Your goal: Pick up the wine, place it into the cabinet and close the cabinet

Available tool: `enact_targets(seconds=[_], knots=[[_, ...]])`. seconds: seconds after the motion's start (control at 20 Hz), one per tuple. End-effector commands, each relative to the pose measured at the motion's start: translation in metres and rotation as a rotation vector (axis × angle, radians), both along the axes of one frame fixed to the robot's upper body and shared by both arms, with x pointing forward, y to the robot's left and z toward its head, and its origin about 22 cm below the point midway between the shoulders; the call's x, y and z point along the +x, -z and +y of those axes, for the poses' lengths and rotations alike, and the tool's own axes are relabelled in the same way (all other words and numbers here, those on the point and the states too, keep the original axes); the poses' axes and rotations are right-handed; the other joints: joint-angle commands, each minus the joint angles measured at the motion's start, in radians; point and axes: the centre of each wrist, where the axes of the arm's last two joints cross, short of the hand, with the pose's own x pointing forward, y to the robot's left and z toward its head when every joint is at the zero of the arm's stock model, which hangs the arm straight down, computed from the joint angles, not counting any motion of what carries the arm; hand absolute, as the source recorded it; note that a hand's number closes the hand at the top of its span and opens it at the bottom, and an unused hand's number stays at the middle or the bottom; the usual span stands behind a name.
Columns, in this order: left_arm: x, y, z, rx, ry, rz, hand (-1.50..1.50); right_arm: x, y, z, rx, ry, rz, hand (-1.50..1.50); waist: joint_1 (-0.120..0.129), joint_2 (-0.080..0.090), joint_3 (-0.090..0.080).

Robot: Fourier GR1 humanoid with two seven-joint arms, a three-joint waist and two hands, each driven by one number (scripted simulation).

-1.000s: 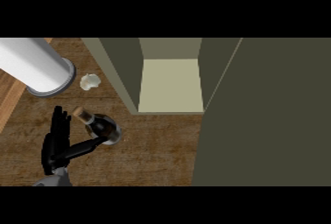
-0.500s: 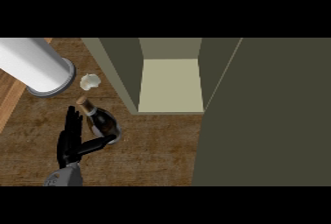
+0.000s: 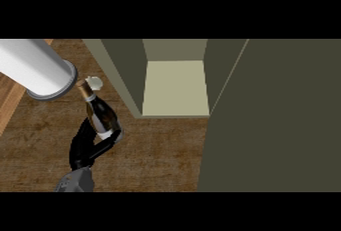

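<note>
The wine bottle [image 3: 102, 113] is dark, with a brown neck and a white label near its base. It is off the counter, its neck pointing away from me toward the upper left. My left hand [image 3: 91, 144] is shut on the bottle's lower part, fingers curled round it near the label. The cabinet [image 3: 176, 86] stands to the right of the bottle, with a pale shelf showing inside. Its door [image 3: 279, 117] is swung wide open and fills the right side of the view. My right hand does not show.
A large white cylinder [image 3: 34, 67] lies at the upper left, close to the bottle's neck. A small white object [image 3: 94, 82] sits just beyond the neck. The wooden counter [image 3: 153, 153] stretches in front of the cabinet; its edge runs along the left.
My left hand was open beside the standing bottle; its fingers have since curled round it. The bottle has risen and now looks larger, its neck swung up toward the white cylinder.
</note>
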Motion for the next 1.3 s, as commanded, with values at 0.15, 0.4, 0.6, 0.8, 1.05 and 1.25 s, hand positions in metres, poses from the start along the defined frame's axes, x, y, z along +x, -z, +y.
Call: enact_targets(seconds=[0.15, 0.4, 0.6, 0.8, 1.05, 1.25], knots=[[0.012, 0.007, 0.001, -0.037, 0.104, -0.023, 1.5, -0.029, -0.024, -0.006, 0.007, -0.015, -0.043, -1.5, -0.006, 0.001, 0.0], [0.026, 0.001, -0.009, 0.032, 0.079, -0.033, 1.5, -0.029, -0.027, -0.001, 0.022, 0.008, -0.053, -1.5, 0.001, -0.001, 0.0], [-0.014, 0.028, 0.006, 0.012, 0.112, -0.112, 1.5, -0.021, -0.02, 0.0, 0.014, 0.015, -0.042, -1.5, 0.003, 0.0, 0.0], [-0.036, 0.023, 0.056, 0.029, 0.156, -0.206, 1.5, -0.011, -0.014, -0.001, 0.012, 0.003, -0.026, -1.5, 0.01, -0.002, 0.001], [-0.036, 0.022, 0.033, -0.026, 0.222, -0.298, 1.5, -0.027, -0.02, -0.006, -0.005, -0.007, -0.021, -1.5, 0.009, -0.004, 0.001], [-0.049, 0.017, 0.026, -0.036, 0.24, -0.322, 1.5, -0.021, -0.015, 0.0, 0.033, -0.001, -0.011, -1.5, 0.014, -0.005, 0.002]])
